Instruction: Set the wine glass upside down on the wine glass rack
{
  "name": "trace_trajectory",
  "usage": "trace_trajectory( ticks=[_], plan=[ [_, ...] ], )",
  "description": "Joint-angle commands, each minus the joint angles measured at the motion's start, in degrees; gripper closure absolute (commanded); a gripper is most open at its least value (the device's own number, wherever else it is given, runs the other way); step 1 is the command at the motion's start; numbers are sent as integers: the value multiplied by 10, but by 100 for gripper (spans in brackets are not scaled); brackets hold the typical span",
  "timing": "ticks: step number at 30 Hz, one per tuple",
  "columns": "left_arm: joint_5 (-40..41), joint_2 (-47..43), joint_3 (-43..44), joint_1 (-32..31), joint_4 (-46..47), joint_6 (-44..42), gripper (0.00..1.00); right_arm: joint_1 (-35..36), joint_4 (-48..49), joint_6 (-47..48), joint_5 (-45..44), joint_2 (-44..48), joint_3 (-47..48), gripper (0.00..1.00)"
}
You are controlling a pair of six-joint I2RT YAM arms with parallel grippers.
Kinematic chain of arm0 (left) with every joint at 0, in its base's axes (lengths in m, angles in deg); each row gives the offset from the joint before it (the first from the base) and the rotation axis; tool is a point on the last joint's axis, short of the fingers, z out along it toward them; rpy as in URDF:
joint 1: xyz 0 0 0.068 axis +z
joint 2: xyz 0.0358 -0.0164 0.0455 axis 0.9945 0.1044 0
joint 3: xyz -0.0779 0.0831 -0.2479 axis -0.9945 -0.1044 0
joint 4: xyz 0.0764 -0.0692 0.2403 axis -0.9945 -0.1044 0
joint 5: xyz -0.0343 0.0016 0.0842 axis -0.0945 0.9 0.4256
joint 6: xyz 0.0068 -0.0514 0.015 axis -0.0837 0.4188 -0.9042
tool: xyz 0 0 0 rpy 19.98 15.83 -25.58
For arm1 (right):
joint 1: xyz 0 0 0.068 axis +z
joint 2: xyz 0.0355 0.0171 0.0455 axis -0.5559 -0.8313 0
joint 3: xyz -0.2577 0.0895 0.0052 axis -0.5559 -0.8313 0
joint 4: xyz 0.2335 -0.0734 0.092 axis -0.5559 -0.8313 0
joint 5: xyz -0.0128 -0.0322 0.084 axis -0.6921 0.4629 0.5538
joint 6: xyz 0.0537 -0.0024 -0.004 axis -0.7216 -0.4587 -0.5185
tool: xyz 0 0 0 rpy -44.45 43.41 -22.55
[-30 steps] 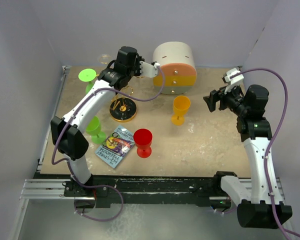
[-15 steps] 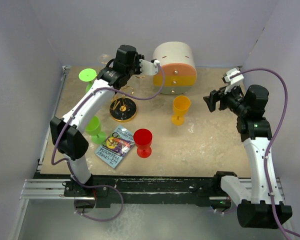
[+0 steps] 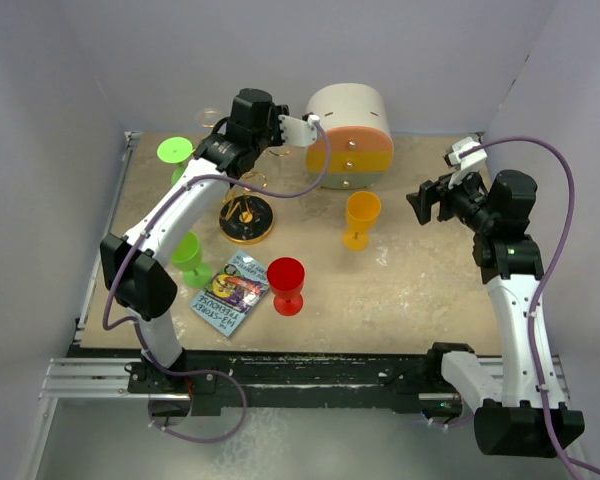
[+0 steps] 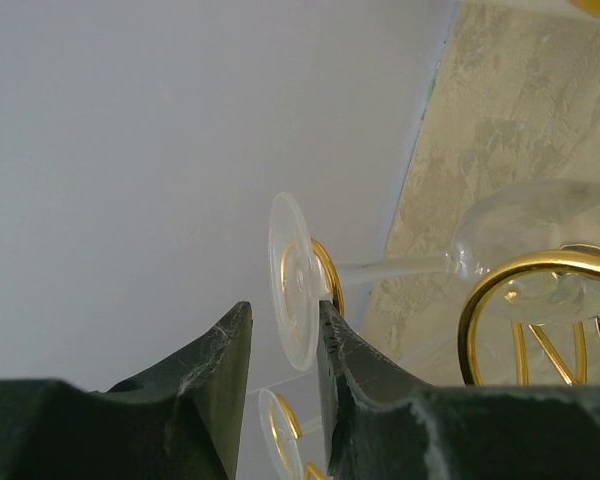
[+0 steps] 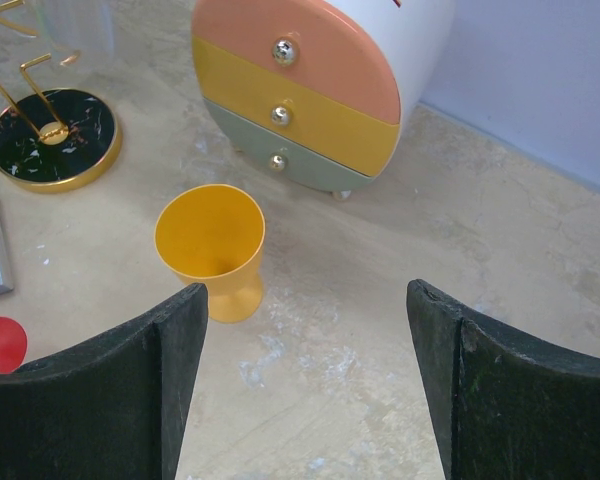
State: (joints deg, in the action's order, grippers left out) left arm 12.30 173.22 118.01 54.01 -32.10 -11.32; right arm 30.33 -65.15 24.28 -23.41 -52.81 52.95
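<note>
Ok so the clear stemmed wine glass (image 4: 292, 280) is on the gold wire wine glass rack with the round black gold-rimmed base (image 3: 246, 220), at the back left of the table. It's bowl down and foot up, with the round foot against one gold loop and the stem running through it. Another gold loop (image 4: 540, 275) curves in front of the bowl. A second clear foot (image 4: 280, 425) shows lower down in the left wrist view.

The left gripper (image 4: 283, 315) is right at that foot. Its jaws are only a narrow way apart with the foot's rim in the gap. There's a sliver of daylight on one side, so it doesn't look pinched.

The right gripper (image 5: 310, 385) hangs on the right side of the table, jaws spread wide and holding nothing. An orange plastic goblet (image 5: 212, 250) stands on the table below it.

Other stuff:
- a white rounded mini drawer box (image 5: 310, 90) with peach, yellow and grey-green fronts and small round knobs
- a red plastic goblet (image 3: 286, 285)
- two lime green ones, one by the rack (image 3: 175, 152) and one nearer the front (image 3: 188, 255)
- a light blue paperback (image 3: 230, 292)

As for writing, the book's edge in the right wrist view shows something like "TERR". The cover is too small to read.
</note>
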Motion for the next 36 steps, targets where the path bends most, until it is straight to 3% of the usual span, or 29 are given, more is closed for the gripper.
trace_trajectory(
  ticks=[1,27,36],
  plan=[
    [-11,-33,10,2,57,23,64,-3,18,9,11,6,1,17],
    [-74,-57,-7,2,43,96,53,-3,13,6,14,-1,0,17],
    [-125,-89,-8,2,43,158,43,-3,1,13,11,-8,2,17]
  ],
)
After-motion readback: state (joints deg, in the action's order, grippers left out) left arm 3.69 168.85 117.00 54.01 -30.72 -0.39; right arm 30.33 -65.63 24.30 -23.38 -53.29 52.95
